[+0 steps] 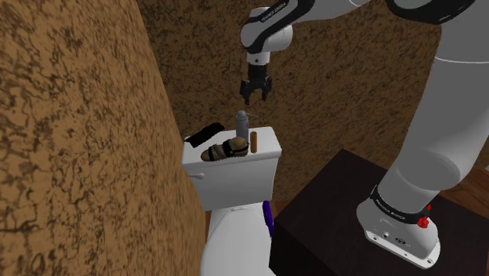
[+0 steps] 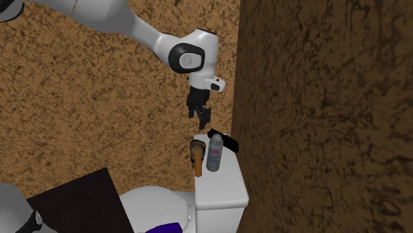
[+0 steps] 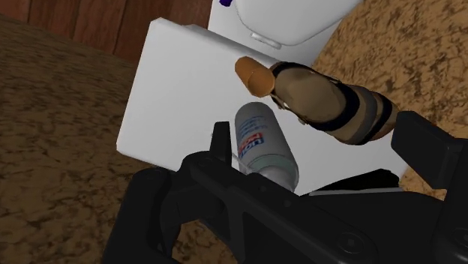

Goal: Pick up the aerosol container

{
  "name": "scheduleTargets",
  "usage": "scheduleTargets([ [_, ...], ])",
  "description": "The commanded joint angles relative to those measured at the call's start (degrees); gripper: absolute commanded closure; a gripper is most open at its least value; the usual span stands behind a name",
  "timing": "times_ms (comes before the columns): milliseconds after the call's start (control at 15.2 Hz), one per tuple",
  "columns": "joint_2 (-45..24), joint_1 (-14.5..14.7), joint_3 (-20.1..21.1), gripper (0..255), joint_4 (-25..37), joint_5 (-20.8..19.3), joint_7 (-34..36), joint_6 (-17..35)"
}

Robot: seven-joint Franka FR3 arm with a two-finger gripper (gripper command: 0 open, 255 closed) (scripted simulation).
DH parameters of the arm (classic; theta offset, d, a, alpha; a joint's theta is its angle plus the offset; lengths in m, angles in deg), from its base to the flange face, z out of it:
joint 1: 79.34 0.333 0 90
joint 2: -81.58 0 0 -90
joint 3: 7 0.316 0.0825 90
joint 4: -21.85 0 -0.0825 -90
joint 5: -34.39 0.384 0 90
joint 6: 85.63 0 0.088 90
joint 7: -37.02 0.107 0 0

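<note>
- Can (image 1: 242, 123) stands up straight on the white tank lid (image 1: 269, 141) of a toilet, close to the brown wall.
- It is grey, with a small cap on top and a white label around its body.
- A sandal (image 1: 227, 149) lies just beside it. A short brown stick (image 1: 253, 142) stands near it, and a black thing (image 1: 202, 135) lies at the wall end of the lid.
- The tool (image 1: 256, 99) hangs above the can and does not touch it. Its two fingers are spread apart and hold nothing.
- I think the can is light and hard, so it will not squash when pinched.
- Its side looks smooth and round, so it may slip or turn in a loose hold.
- It is tall and thin, so a bump from one finger could knock it over. Then it could roll off the lid.
- The best place to hold it looks like the middle of the body, under the cap, with one finger on each side.
- The fingers need to slide down without hitting the sandal or the stick.
- In the wrist view the label shows red and blue marks, and the words are too small to read.
- The arm has small dark letters on it that I cannot read either.
</note>
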Motion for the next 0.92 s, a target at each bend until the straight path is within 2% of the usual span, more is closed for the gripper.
scheduleTargets([
  [0,-4.6,-0.2,0.0,0,3.8,0.5,-0.2,0.3],
  [462,-21.4,-1.1,0.2,0,20.4,1.7,-0.1,-0.8],
  [858,-24.2,-1.1,0.4,0,20.5,2.0,-0.6,1.8],
])
